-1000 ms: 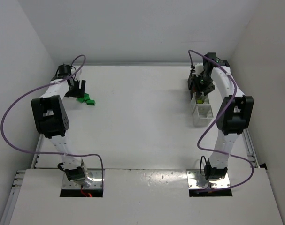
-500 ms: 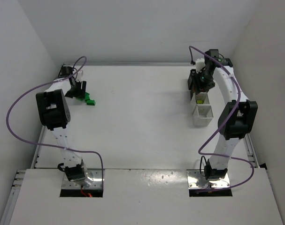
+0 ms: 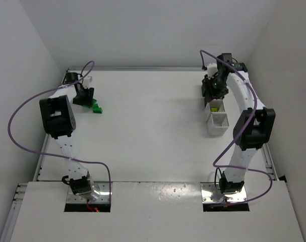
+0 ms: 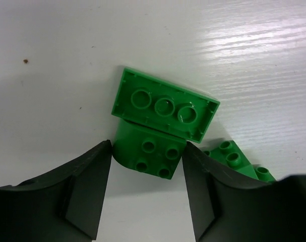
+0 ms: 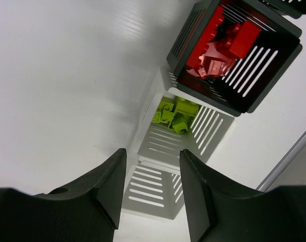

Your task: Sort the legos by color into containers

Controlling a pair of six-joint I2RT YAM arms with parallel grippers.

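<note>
Glossy green legos (image 3: 96, 107) sit at the far-left corner of the bench (image 3: 153, 131), close to the left wall (image 3: 26, 60). The round-ended brick (image 4: 148, 154) is studded, and a flat plate (image 4: 163, 108) lies against it, underside up. Jaws of the left gripper (image 4: 146, 147) flank that brick; can't tell if they're clamped on it. Side by side at the right edge, a black slatted bin (image 5: 185, 40) holds red legos (image 5: 213, 55) and a white slatted bin (image 5: 213, 131) holds lime legos (image 5: 175, 113). Above them is the right gripper (image 5: 153, 154), jaws apart, holding nothing.
</note>
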